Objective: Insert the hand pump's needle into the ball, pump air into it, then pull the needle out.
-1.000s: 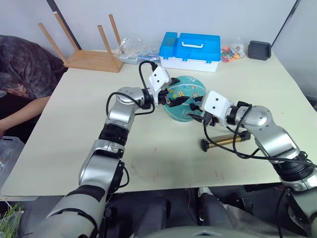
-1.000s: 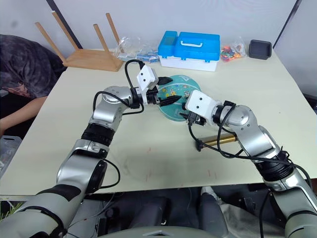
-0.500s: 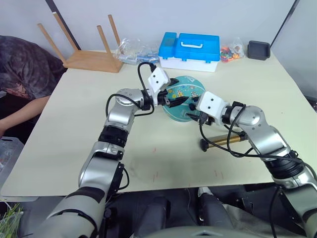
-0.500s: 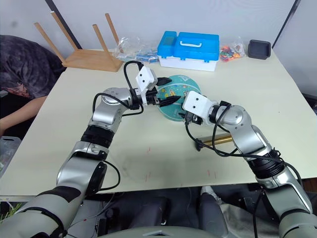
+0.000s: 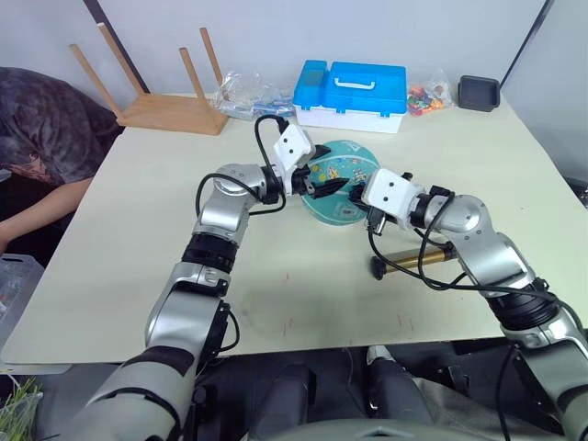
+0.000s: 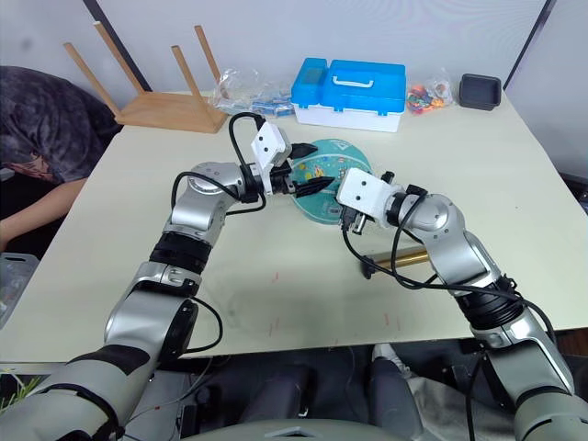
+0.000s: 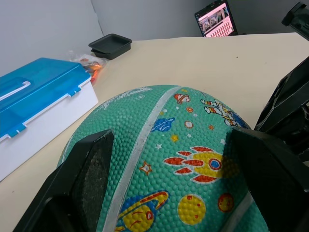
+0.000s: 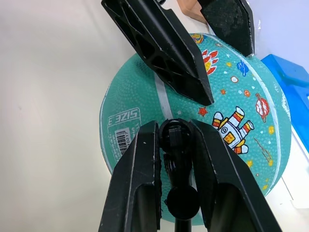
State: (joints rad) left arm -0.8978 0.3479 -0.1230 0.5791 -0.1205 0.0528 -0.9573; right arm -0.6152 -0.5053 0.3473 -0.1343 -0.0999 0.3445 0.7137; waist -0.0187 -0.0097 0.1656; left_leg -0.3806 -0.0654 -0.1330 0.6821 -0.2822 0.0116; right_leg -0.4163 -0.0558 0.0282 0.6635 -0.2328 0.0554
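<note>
Your right gripper (image 8: 176,145) pinches the needle's black fitting (image 8: 177,159) against the ball (image 8: 251,121); the pin itself is hidden. Your left gripper (image 7: 183,159) straddles the teal, cartoon-printed ball mid-table, fingers spread. The pump (image 5: 413,261) lies beside it.

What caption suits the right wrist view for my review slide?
Right gripper fingers pinching the needle's black fitting against the teal ball, which the left gripper fingers straddle.

The ball (image 8: 231,130) is showing teal with white seams and red, yellow and blue space cartoons. The box (image 5: 354,94) at upper centre is showing bright blue over white, and the hand pump (image 5: 413,261) is gleaming bronze-gold.
</note>
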